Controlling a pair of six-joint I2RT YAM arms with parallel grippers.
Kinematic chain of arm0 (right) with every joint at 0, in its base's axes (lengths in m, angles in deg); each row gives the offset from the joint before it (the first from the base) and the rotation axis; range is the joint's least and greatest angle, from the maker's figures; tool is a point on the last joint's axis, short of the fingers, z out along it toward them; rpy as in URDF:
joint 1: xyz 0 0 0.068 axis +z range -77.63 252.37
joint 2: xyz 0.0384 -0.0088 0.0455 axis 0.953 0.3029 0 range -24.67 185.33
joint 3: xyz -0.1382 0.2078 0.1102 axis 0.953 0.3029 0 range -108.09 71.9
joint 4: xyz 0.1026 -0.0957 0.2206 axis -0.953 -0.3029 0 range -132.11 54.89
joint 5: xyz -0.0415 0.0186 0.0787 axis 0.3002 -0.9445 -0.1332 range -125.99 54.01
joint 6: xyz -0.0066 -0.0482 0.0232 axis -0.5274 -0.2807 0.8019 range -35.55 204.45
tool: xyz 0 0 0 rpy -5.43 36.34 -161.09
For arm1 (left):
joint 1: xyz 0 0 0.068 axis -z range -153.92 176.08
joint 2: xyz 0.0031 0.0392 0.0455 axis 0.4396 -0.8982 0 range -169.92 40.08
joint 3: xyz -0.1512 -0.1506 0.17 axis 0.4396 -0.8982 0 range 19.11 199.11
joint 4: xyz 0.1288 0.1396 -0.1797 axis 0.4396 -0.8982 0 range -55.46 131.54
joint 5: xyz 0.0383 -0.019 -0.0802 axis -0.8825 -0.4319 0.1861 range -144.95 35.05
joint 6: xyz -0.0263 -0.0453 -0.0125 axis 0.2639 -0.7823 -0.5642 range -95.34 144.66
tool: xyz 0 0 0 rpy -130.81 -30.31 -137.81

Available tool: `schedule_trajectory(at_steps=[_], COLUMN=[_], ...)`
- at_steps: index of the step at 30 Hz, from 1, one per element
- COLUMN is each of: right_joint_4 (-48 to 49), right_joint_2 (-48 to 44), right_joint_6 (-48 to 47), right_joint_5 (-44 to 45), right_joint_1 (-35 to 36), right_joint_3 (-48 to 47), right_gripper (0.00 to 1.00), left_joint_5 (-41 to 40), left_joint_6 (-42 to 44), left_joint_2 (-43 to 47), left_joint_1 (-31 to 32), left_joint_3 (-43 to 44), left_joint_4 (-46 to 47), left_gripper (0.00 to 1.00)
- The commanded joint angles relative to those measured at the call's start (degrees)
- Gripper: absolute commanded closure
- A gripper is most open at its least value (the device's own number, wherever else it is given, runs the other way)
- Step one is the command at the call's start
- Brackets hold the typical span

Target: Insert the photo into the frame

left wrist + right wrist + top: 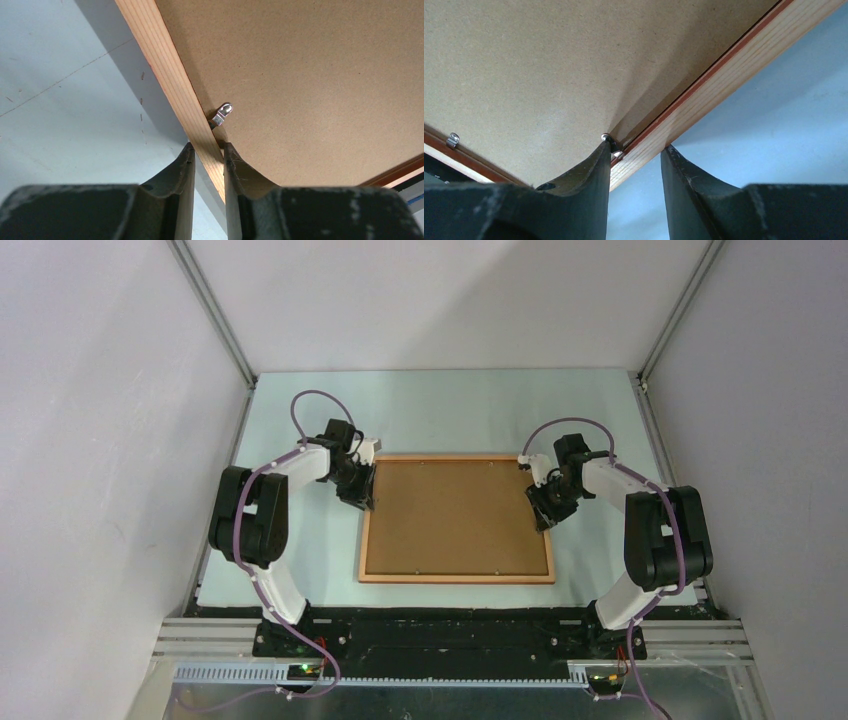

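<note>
Tech: Where was the frame at that point?

Arm: Flat on the table, back side up, between my two arms, with the brown board filling it. The photo I could not see anywhere. If it lay under the board, nothing showed it.

Tech: And your grippers?

Arm: My left gripper was pinched together on the left rail, one finger on the table side and the other on the board side. It sat just short of a small metal clip turned over the board. My right gripper sat astride the right rail with its fingers apart. The inner finger touched a clip there, but whether the pair truly squeezed the wood I could not tell.

Tech: How did you reckon it would handle?

Arm: Light and stiff, I judged — thin moulding, bare wood, enough grain that the pads should not slide. But narrow rails can twist if one side is lifted alone, and any glass beneath, which I could not see, would be fragile. The board looked thin and likely to bow. I would take the frame on opposite rails, both sides at once, and work the clips with a fingertip — not pry at the board.
</note>
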State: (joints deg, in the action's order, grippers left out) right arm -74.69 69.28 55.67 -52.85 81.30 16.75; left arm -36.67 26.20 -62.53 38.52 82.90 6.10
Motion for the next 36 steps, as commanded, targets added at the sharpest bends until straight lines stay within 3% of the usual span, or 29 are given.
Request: schedule_trajectory(at_steps=[1, 13, 18, 36], right_joint_4=[1.3, 0.2, 0.0, -0.3], right_joint_2=[-1.1, -0.7, -0.9, -0.7], right_joint_6=[-3.4, -3.8, -4.0, -6.0], right_joint_5=[2.5, 2.6, 2.1, 3.2], right_joint_1=[0.0, -0.2, -0.7, 0.1], right_joint_3=[0.0, 0.0, 0.0, 0.0], right_gripper=[0.58, 0.47, 0.47, 0.75], left_joint_5=[3.9, 3.8, 3.7, 4.1], left_joint_6=[2.1, 2.0, 2.1, 2.1], left_joint_2=[-0.8, -0.9, -0.8, -1.0], left_joint_1=[0.6, 0.6, 0.6, 0.3], left_joint_3=[-0.2, -0.3, -0.3, -0.2], left_joint_4=[1.2, 1.2, 1.2, 1.2], left_gripper=[0.77, 0.77, 0.77, 0.77])
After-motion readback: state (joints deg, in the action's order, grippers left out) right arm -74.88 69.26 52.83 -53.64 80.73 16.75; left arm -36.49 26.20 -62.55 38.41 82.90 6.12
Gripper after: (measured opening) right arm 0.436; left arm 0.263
